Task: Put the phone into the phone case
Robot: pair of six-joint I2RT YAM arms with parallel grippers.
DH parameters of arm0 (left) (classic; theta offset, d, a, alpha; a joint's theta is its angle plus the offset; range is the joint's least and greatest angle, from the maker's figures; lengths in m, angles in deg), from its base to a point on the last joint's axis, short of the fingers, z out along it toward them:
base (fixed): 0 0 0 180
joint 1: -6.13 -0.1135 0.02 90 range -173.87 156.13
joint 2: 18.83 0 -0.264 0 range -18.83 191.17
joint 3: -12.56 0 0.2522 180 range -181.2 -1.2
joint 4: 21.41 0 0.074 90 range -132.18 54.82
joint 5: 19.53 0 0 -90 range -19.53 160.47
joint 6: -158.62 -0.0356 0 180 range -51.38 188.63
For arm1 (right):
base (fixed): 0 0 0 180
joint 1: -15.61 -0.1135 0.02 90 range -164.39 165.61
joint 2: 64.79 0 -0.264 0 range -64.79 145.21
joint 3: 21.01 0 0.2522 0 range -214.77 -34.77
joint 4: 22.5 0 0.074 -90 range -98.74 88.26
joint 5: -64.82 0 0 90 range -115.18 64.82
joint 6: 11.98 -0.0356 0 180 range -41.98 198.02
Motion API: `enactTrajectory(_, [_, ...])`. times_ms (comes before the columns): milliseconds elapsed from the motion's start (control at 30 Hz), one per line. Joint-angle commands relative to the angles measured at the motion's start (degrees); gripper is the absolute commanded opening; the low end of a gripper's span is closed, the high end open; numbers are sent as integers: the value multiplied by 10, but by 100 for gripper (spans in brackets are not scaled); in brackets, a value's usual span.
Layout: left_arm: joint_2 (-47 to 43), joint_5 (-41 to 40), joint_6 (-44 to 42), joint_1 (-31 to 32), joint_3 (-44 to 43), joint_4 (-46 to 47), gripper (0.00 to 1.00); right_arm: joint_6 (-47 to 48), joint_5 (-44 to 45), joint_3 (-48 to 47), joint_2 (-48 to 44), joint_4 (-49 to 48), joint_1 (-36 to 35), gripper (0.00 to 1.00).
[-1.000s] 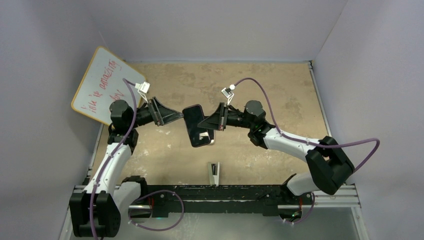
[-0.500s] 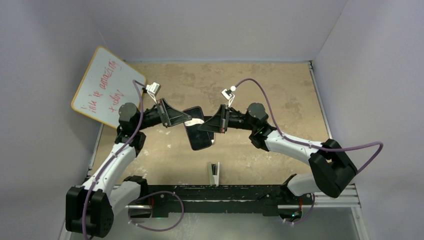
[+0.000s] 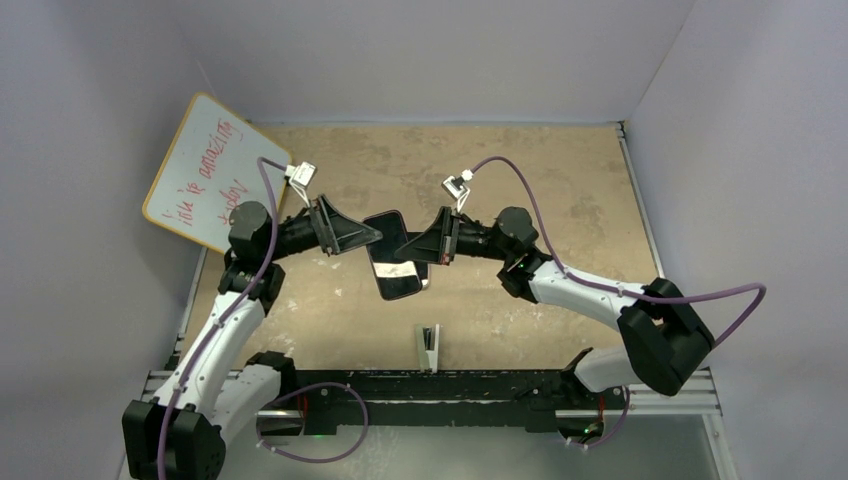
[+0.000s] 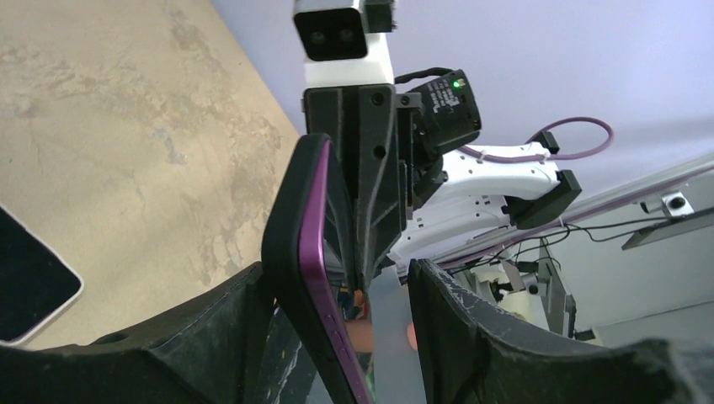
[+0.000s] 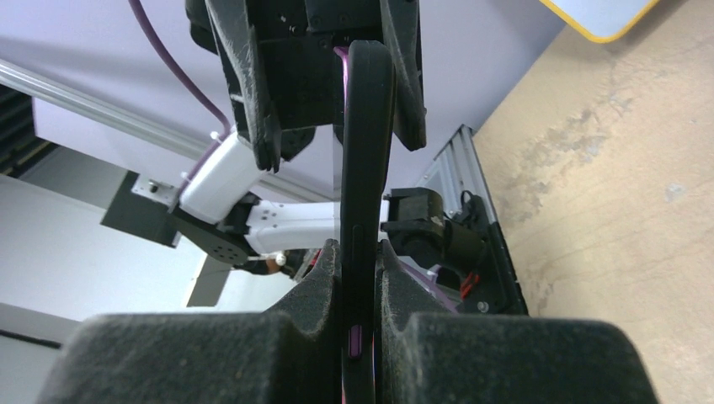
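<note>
Whiteboard [image 3: 205,170] leans at the far left, out of the work.

Left gripper [image 3: 365,236]: jaws parted, straddling one end of the phone case [image 4: 282,236]. One finger lies close against the black shell, and I cannot tell if it touches. The other stands off with a clear gap. It is not gripping.

The phone case is held in the air above the table [image 3: 560,180], between the two grippers. Phone [image 4: 318,290]: its purple edge with side buttons shows along one long side of the shell. By my reading it is in the case but proud on that side, not fully seated. A dark slab with a pale rim [image 4: 29,290] lies flat on the table below; identity unclear.

Right gripper [image 3: 412,245]: clamped tight on the opposite end of the case, pads pinching both faces and carrying the load.

Step in hand, as I judge it: press the raised edge home.
- Hold the right clamp firm and level as the anvil.
- Centre the left jaws over the proud purple edge, clear of the buttons.
- Close slowly and squarely, then work along the edge.

Risk: an off-centre squeeze levers the case out of the right pads.
</note>
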Motion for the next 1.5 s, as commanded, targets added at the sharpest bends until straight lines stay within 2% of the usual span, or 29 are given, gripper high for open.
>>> enactTrajectory(0, [-20,2,39,-3,-8,73,61,-70,4,-6,-19,-122,-2,0])
enactTrajectory(167, [-27,-20,49,-3,-18,73,61,-82,3,6,-27,-143,-2,0])
enactTrajectory(233, [-26,-24,49,-3,-21,73,54,-74,2,7,-31,-133,-2,0])
enactTrajectory(300, [-25,-32,51,-2,-22,73,39,-68,1,10,-33,-123,-2,0])
enactTrajectory(400, [-24,-43,52,-3,-25,59,6,-57,1,10,-35,-109,-2,0])
enactTrajectory(433, [-22,-45,43,-3,-30,33,0,-51,3,8,-37,-98,-2,0])
enactTrajectory(567, [-10,-63,-69,-3,-84,-127,0,-12,13,-6,-55,-27,-2,27])
enactTrajectory(667, [-13,-66,-77,-3,-92,-151,0,2,15,-21,-57,0,-3,35])
enactTrajectory(767, [-9,-63,-80,-3,-101,-169,0,2,18,-32,-49,4,-3,28])
enactTrajectory(900, [-3,-58,-100,-3,-126,-213,0,-15,19,-38,-35,-30,-3,0])
enactTrajectory(967, [-9,-40,-81,-3,-126,-176,3,-37,11,-33,-28,-70,-3,0])
enactTrajectory(1000, [-15,-34,-67,-3,-122,-146,15,-52,5,-29,-26,-91,-3,0])
enactTrajectory(1067, [-30,-30,-45,-3,-111,-99,45,-79,-1,-19,-25,-128,-3,0])
enactTrajectory(1133, [-38,-34,-37,-3,-104,-74,58,-82,1,-14,-30,-139,-3,0])
enactTrajectory(1233, [-39,-36,-17,-3,-84,-38,60,-74,3,-8,-40,-141,-3,0])
enactTrajectory(1367, [-38,-41,31,-3,-56,29,54,-89,-9,6,-47,-161,-3,0])
enactTrajectory(1467, [-37,-46,40,-3,-54,49,43,-77,1,5,-56,-141,-3,0])
